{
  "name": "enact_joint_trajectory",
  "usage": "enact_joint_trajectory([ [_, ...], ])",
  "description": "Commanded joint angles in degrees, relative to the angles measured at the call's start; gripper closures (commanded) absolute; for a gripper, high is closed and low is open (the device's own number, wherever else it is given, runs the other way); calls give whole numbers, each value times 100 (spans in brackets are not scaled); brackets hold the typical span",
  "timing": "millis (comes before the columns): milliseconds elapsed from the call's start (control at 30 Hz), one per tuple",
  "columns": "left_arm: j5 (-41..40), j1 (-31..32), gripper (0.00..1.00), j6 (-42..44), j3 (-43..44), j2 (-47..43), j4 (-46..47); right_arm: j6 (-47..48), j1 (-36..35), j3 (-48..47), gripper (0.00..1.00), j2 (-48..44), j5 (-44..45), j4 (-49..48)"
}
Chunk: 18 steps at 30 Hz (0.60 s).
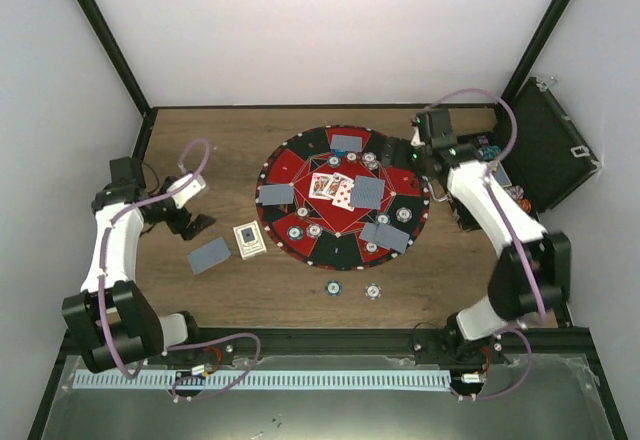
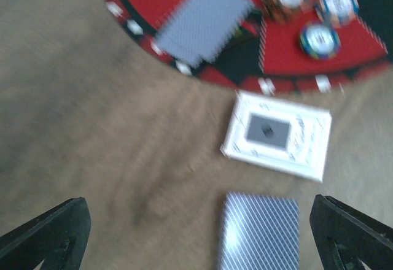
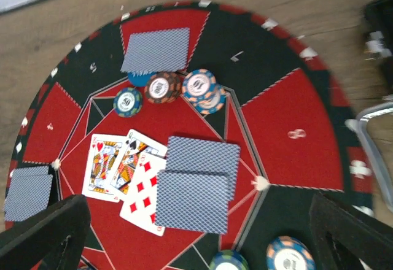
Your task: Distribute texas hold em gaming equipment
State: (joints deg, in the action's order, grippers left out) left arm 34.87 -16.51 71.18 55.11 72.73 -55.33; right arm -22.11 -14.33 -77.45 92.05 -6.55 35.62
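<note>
My left gripper (image 2: 198,207) hung, fingers wide apart, over a face-down card (image 2: 259,233), my right gripper (image 3: 198,204) likewise spread above the mat (image 3: 288,135).

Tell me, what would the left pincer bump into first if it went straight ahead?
Probably the face-down blue-backed card on the wooden table, lying just ahead of the open left pincer; the white card box sits beyond it. Depth is unclear.
</note>
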Motion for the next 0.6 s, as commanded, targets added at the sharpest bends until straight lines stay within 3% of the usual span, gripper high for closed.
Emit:
enact_joint_trajectory([
  [0,996,2,0,-3047,38,-302,1855,-287,-27,1419,0,-1364,1434,-1526],
  [100,544,75,0,-5366,-762,-618,4112,212,-28,3243,0,-2439,1918,-3469],
  [167,73,150,0,-6113,-1427,-728,5400,502,-26,4254,0,-3022,2330,-4498],
  [233,-339,302,0,-6417,-1984,-724,6478,494,-4,4926,0,-3198,2838,-5047],
  [367,-1313,765,0,-6305,-2781,-436,7780,425,111,5357,0,-2989,3412,-5443],
  [567,-1615,949,0,-6732,-3662,22,9897,709,273,6074,0,-2743,3695,-6992],
])
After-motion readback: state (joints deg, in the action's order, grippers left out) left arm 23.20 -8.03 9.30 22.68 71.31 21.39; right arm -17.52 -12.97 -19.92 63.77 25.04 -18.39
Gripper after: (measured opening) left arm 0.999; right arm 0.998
